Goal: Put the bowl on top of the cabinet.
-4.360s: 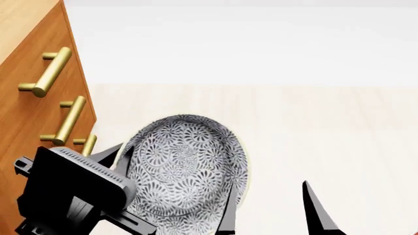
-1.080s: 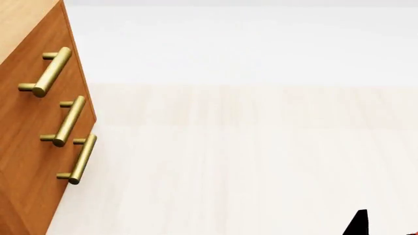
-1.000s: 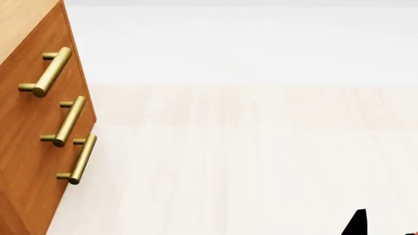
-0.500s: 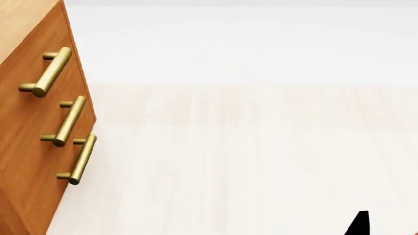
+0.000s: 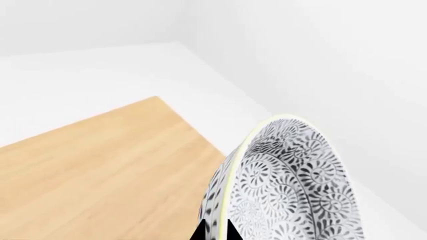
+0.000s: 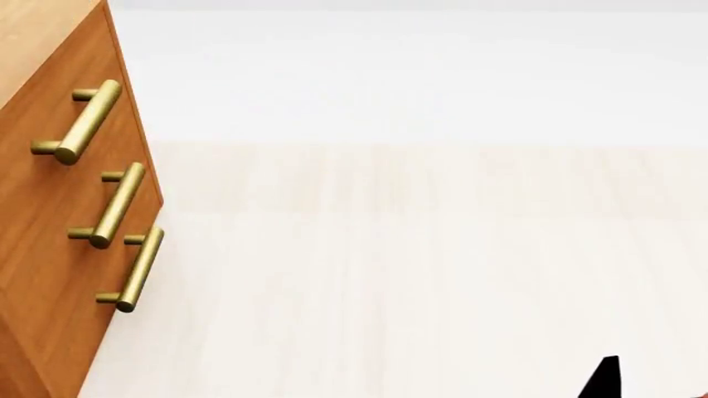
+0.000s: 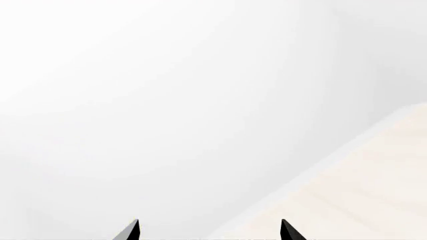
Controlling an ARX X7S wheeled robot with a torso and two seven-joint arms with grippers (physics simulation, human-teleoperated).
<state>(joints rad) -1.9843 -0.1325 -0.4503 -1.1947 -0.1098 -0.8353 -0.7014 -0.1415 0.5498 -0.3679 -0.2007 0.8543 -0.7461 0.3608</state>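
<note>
In the left wrist view the patterned bowl [image 5: 293, 190] hangs tilted on edge above the light wooden top of the cabinet [image 5: 100, 170]. My left gripper [image 5: 215, 231] is shut on the bowl's yellowish rim, one black fingertip on each side of the wall. The head view shows the cabinet [image 6: 55, 274] at the left, with its orange-brown front and three brass bar handles [image 6: 116, 206]; neither the bowl nor the left arm shows there. My right gripper [image 7: 210, 230] is open and holds nothing, its tips wide apart. One black tip of it [image 6: 604, 380] pokes in at the head view's lower right.
Pale wooden floor [image 6: 420, 274] spreads to the right of the cabinet, with a white wall [image 6: 420, 75] behind. In the left wrist view white walls meet in a corner [image 5: 180, 40] beyond the cabinet top.
The bowl and left arm, seen low beside the cabinet front 4.4 s ago, have left the head view. Over the last second the right fingertip barely shifts.
</note>
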